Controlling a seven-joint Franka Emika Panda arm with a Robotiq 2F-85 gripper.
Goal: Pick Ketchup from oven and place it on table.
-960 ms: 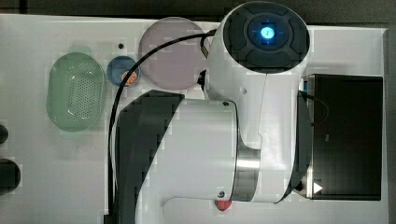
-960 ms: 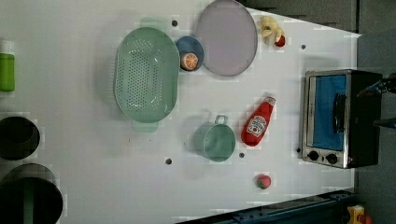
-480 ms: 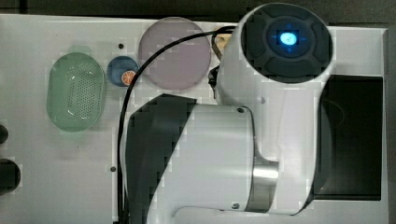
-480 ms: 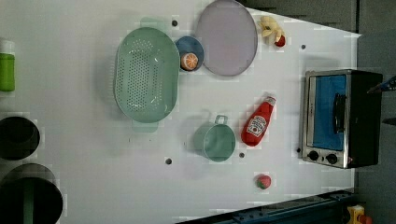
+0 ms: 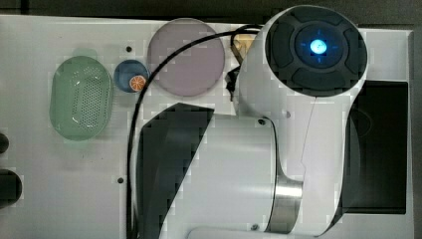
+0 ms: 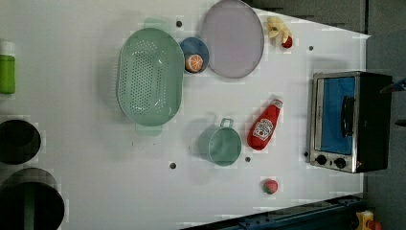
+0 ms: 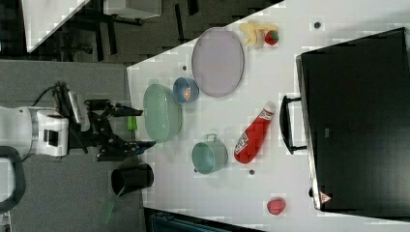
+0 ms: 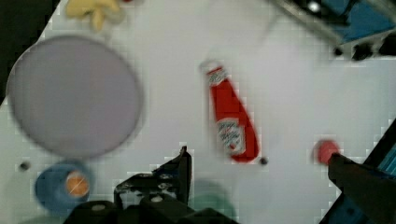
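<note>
The Ketchup [image 6: 264, 127], a red bottle with a white cap, lies on its side on the white table [image 6: 86, 143] between a green cup [image 6: 221, 143] and the oven [image 6: 347, 122]. The oven's bluish glass door is shut. In the right view the Ketchup [image 7: 254, 133] lies just off the oven's handle, cap pointing up and to the right. My gripper [image 7: 147, 127] is open and holds nothing; in the right view it appears left of the colander, apart from the bottle. The wrist view looks down on the Ketchup [image 8: 231, 116] from a distance, with one dark finger [image 8: 180, 163] on either side.
A green colander [image 6: 151, 81], a blue bowl with an orange slice [image 6: 194, 53] and a purple plate [image 6: 233, 38] sit at the back. A red strawberry toy [image 6: 270, 186] lies near the front edge, a yellow toy [image 6: 276, 32] by the plate. Dark containers [image 6: 19, 141] stand on the left view's left.
In the top view the arm has shifted right and looms larger, now covering more of the oven's top. The Ketchup and the other things have not moved.
</note>
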